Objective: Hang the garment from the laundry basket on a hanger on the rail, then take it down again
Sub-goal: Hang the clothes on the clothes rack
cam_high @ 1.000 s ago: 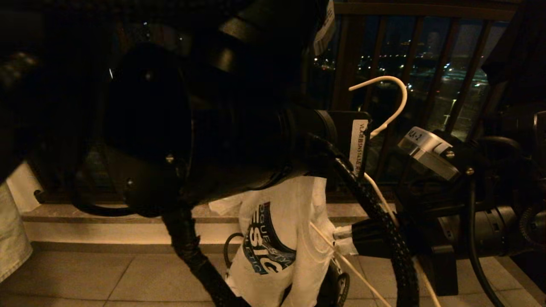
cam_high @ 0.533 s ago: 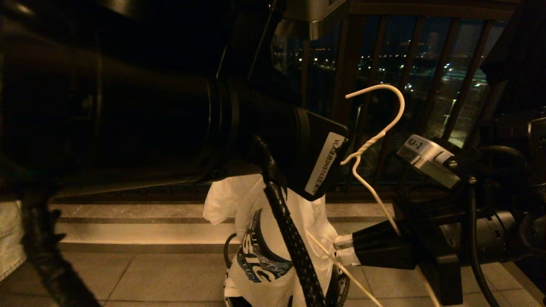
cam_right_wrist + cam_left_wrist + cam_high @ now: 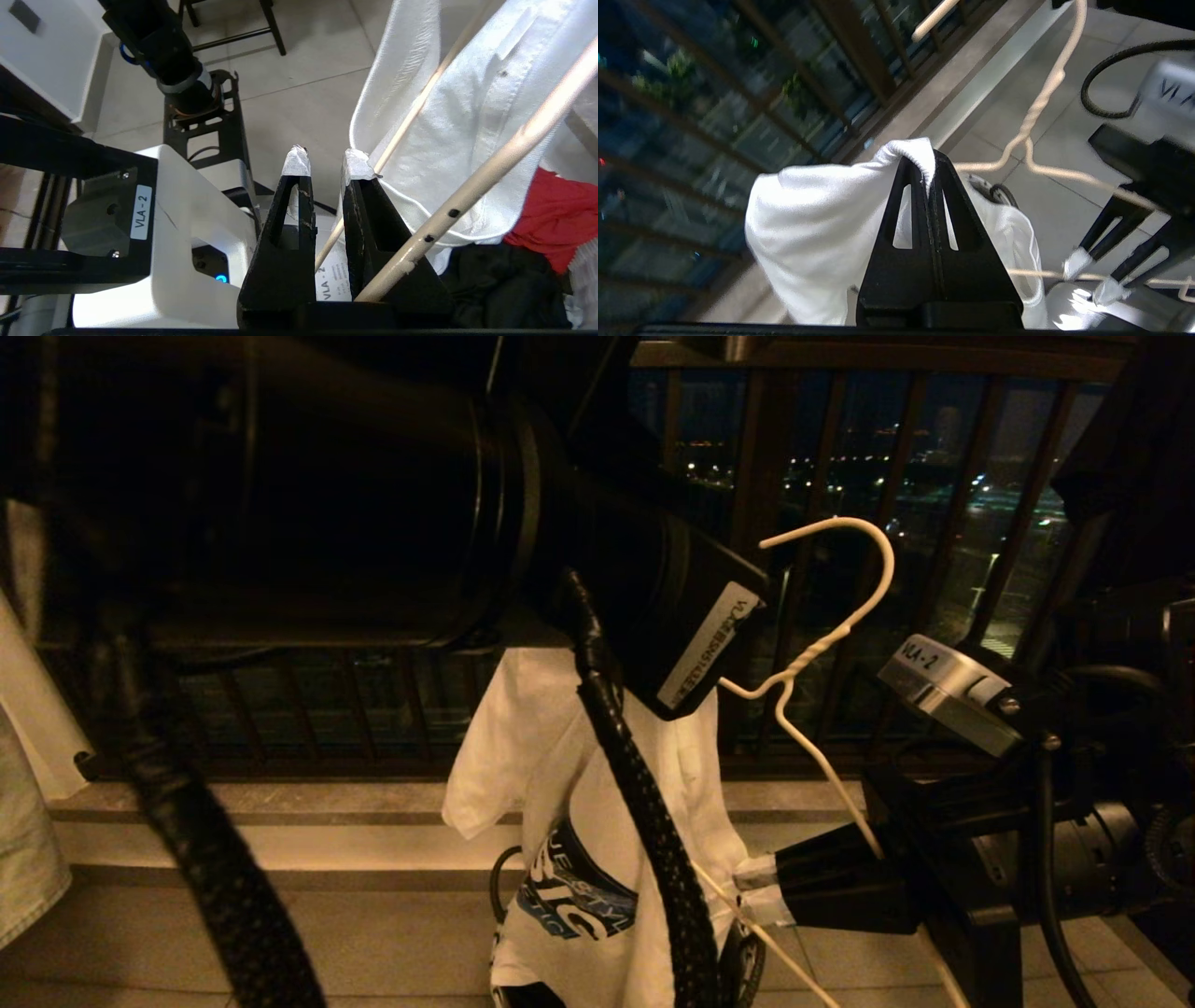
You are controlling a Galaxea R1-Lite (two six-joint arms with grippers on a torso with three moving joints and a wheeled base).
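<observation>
You had the left end effector clenched on the garment collar — the hanger, its near arm seemingly pinched by the right end effector, sat just beside it, hook up.

L arm is seen raised high across the head view, forearm reaching toward centre, cable looped beneath. L gripper is pinched tight, fingers pressed together on a fold of the white T-shirt. R arm is held lower on the right, roughly level, pointing inward. R gripper is kept narrowly parted, taped tips a slit apart, w/ the hanger wire lying by one tip; grip can't be confirmed.
</observation>
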